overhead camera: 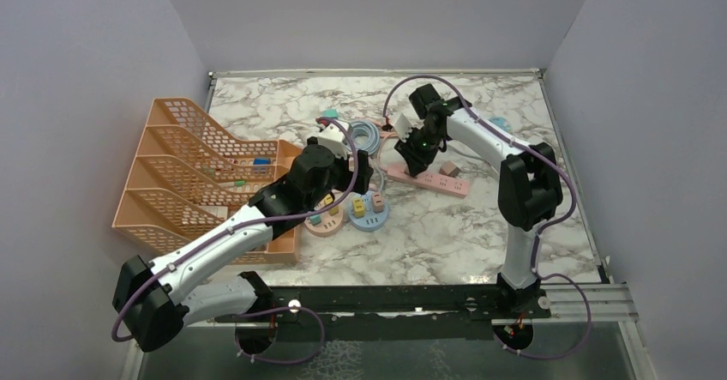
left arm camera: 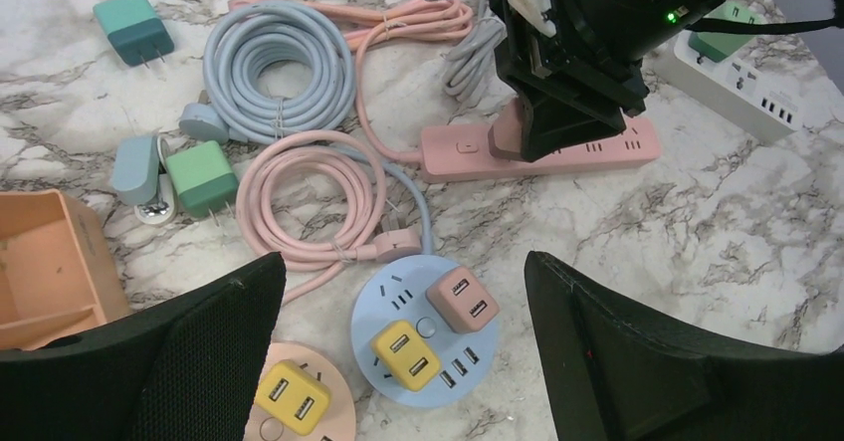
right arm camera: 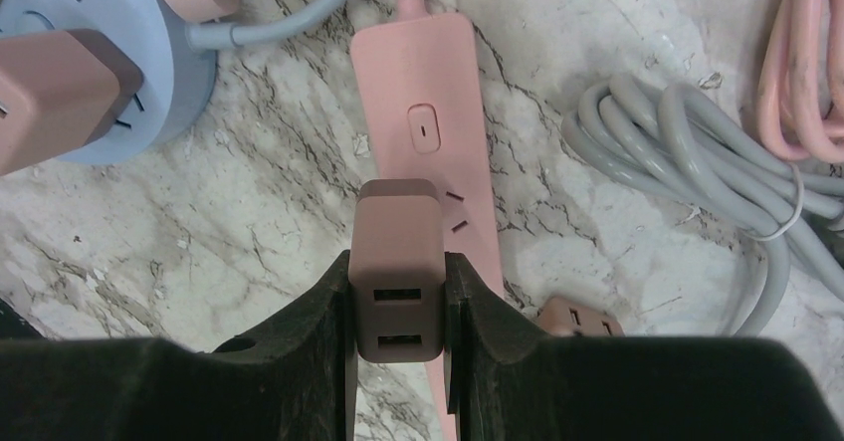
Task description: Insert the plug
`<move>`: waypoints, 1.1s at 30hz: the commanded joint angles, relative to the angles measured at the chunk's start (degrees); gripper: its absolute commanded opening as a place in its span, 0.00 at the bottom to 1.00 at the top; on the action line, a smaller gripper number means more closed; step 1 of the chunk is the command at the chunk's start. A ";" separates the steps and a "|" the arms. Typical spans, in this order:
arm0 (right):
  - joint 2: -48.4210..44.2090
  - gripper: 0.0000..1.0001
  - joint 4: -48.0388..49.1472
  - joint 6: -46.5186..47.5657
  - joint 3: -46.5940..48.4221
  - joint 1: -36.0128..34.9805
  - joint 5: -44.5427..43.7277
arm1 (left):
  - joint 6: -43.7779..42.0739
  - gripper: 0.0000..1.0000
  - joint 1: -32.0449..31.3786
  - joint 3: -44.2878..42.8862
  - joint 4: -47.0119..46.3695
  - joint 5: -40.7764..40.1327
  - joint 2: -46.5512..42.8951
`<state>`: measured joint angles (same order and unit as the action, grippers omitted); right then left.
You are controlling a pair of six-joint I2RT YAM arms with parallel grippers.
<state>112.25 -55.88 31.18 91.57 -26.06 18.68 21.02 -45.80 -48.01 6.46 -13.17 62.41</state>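
The right pincer point(right arm camera: 398, 297) is closed snugly on the two side faces of a brown USB charger plug point(right arm camera: 398, 227), holding it upright over the pink power strip point(right arm camera: 423, 73) that lies on the marble counter point(right arm camera: 249, 212), just past the strip's switch. The prongs are hidden under the plug body, so I cannot tell whether they have entered anything. The main risk is misalignment. In the right wrist view the plug sits toward the strip's left edge, while a pair of angled slots point(right arm camera: 455, 212) shows uncovered just beside it, so pressing down here could land the prongs on bare plastic. Nothing pins the strip. The left pincer point(left arm camera: 400, 260) hangs wide open and empty, nearer the arm bases, above the round blue socket hub point(left arm camera: 370, 314) and well apart from the strip. An off-centre push would probably skid or twist the strip on the smooth counter rather than seat the plug. The smooth plug could also tip or slip between the fingers if the prongs catch on one side. A second small adapter point(right arm camera: 575, 317) is lying on the counter by the strip, just beside the right finger, and a sideways correction could knock it. The grey cable coil point(right arm camera: 677, 152) nearby looks clear of the path.
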 commanded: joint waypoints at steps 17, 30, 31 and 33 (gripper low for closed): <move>2.29 0.01 -2.13 5.06 2.31 -0.57 -3.04 | -5.10 0.99 0.10 -0.47 -3.35 0.42 -4.36; 3.07 0.01 0.42 6.43 0.25 -0.74 -0.94 | -5.90 0.99 0.10 0.36 -5.45 0.04 -3.74; 3.14 0.01 0.60 6.50 0.23 -0.79 -1.03 | -5.90 0.99 0.10 0.29 -5.41 -0.12 -3.78; 3.16 0.01 1.16 6.53 0.04 -0.82 -1.53 | -6.05 0.99 0.12 0.28 -5.29 -0.56 -3.76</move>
<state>113.60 -58.30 36.34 92.82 -26.30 16.19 15.75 -45.80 -47.97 2.98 -13.52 58.57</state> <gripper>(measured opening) 0.286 0.990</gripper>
